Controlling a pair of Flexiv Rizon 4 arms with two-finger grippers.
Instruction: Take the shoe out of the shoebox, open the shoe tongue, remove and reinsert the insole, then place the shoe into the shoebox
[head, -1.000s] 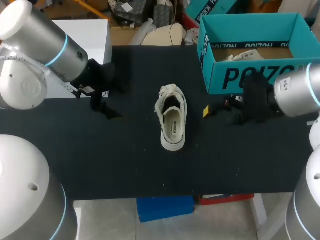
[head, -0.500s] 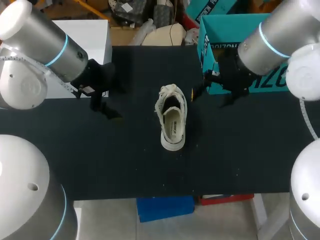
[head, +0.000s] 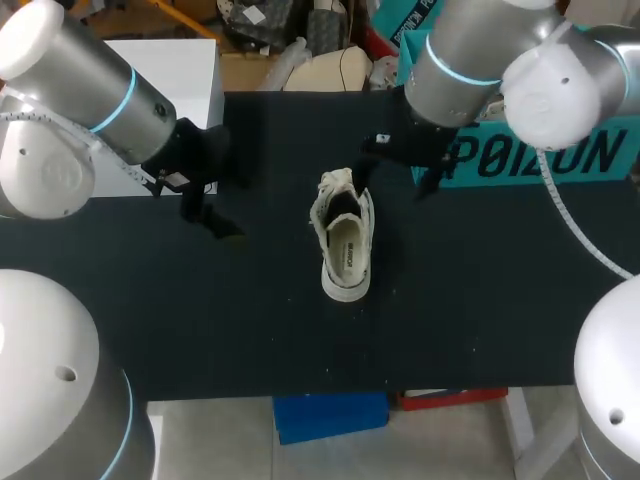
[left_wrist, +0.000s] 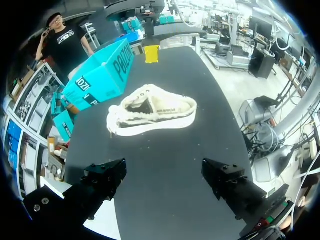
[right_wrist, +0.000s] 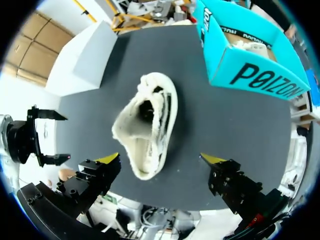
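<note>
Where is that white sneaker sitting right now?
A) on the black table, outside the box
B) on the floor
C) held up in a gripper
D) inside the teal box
A: the white canvas low-top shoe lies sole-down on the black table, apart from the teal cardboard shoebox.

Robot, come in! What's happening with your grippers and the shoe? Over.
Left gripper jaws open, empty. Right gripper jaws open, over the shoe. Shoe upright on table, outside shoebox. Nothing blocking.

Shoe (head: 345, 240) lies mid-bench (head: 200, 330); shoebox (head: 545, 155) behind, to its right; right hand (head: 395, 178) just behind shoe; left hand (head: 210, 218) well left.
</note>
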